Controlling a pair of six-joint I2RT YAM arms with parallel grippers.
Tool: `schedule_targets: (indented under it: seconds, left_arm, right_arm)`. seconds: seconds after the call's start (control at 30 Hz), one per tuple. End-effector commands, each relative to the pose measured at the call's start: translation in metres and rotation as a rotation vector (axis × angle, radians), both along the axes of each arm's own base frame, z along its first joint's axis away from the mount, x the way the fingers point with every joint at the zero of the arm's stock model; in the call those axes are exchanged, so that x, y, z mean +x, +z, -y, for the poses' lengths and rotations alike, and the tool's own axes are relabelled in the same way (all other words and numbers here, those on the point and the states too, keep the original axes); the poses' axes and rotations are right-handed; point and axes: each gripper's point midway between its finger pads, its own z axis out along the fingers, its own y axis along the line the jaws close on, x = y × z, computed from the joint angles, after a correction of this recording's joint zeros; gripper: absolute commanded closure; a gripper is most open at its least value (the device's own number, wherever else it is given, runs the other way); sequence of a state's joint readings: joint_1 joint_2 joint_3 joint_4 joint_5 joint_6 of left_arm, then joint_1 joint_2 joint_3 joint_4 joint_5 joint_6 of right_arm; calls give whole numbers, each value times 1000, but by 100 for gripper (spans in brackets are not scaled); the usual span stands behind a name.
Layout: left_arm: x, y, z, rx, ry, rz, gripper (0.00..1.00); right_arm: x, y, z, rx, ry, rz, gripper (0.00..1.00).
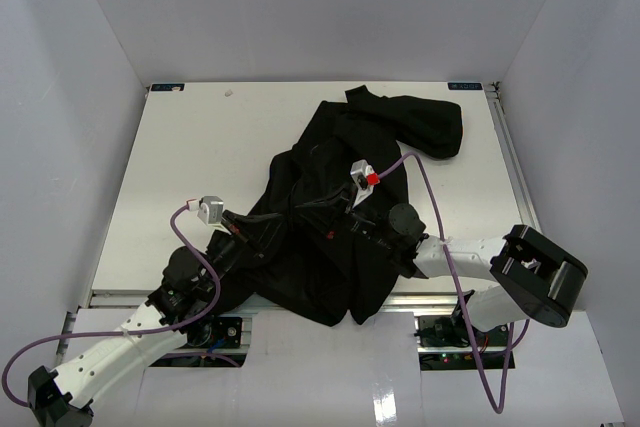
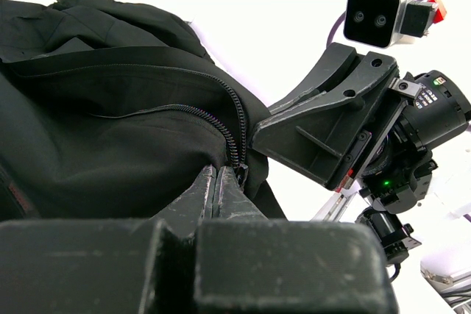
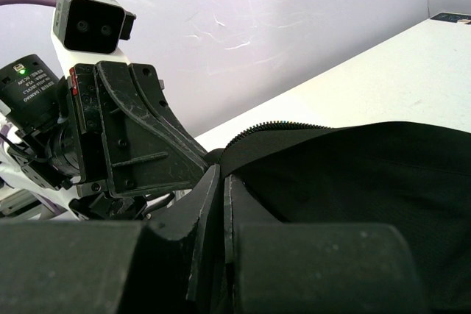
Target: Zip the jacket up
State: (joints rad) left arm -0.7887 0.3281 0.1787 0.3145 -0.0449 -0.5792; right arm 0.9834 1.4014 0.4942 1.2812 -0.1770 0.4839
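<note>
The jacket [image 1: 330, 247] lies crumpled mid-table. The left gripper [image 2: 218, 182] pinches it at the zipper [image 2: 235, 126] end, and the right gripper [image 3: 222, 182] is clamped on the edge alongside. Zipping looks barely begun. Next, one holds taut while the other draws along the teeth.

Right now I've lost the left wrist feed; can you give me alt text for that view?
The left gripper is shut on the black jacket at the near end of its zipper, whose teeth curve up and away. The right gripper meets the same fabric edge from the right.
</note>
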Motion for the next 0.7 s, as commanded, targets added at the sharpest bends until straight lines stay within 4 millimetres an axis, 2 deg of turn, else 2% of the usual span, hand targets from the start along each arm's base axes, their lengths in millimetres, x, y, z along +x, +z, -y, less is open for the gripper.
schedule_targets:
  seconds: [0.0,0.37,0.67]
  left_arm:
    - [-2,11,1,-2,-8,28,100]
    - [-3,9,1,7,-14,31,100]
    - [-5,6,5,21,-38,34,100]
  right_arm:
    - [-7,78,19,245,-46,176,92]
    - [-2,86,24,239,-80,181,92]
    - [-3,85,15,212,-49,181,92]
